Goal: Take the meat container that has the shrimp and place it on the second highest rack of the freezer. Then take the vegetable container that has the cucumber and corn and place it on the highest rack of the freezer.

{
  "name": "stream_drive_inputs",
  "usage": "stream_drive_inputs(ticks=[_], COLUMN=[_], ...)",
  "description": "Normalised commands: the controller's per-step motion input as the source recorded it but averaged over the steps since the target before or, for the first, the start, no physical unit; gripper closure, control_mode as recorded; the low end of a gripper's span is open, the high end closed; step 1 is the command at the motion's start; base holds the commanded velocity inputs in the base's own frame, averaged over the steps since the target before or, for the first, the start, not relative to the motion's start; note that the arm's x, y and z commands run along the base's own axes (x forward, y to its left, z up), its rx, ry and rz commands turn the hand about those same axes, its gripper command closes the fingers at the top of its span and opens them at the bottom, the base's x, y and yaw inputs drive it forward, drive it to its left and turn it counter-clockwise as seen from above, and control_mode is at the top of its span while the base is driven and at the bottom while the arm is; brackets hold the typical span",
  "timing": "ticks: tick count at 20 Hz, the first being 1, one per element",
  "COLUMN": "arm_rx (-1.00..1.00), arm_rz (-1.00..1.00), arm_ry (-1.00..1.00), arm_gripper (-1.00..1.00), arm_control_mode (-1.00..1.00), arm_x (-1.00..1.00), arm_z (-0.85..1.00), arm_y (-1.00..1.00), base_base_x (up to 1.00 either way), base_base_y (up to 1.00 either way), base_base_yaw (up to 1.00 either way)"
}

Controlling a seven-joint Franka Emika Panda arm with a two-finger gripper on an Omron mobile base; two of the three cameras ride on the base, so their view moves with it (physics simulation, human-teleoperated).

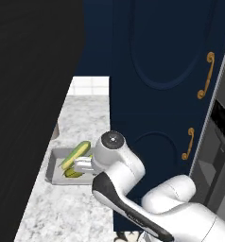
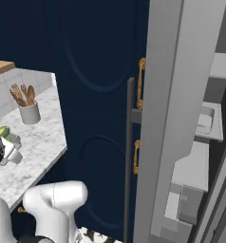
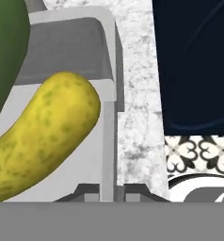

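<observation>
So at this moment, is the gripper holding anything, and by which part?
The gripper is shut on the grey vegetable tray holding the corn and cucumber. Its fingertips clamp the tray's side rim, one either side of the wall.

Gripper (image 3: 109, 190) closed, arm low

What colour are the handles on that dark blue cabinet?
Gold. The handles stand out against the navy cabinet door, best seen in the left base view.

one grey tray (image 1: 55, 165) | one cucumber (image 1: 76, 152) | one corn cob (image 3: 38, 136) | one utensil crock (image 2: 29, 114) | three wooden utensils (image 2: 22, 95) | three gold handles (image 1: 207, 75)
</observation>
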Motion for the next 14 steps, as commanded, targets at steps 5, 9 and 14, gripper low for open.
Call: stream_drive_inputs(ticks=[5, 9, 14], arm_rx=[0.00, 0.00, 0.00], arm_rz=[-0.07, -0.08, -0.10], arm_ry=[-0.01, 0.02, 0.10], arm_gripper=[1.00, 1.00, 1.00], arm_control_mode=[-1.00, -1.00, -1.00], arm_x=[-0.71, -0.81, -0.31], arm_z=[1.00, 1.00, 1.00], arm_y=[-0.81, -0.62, -0.48], base_base_x=[0.00, 0.00, 0.00], base_base_y=[0.00, 0.00, 0.00], base_base_yaw=[0.00, 0.00, 0.00])
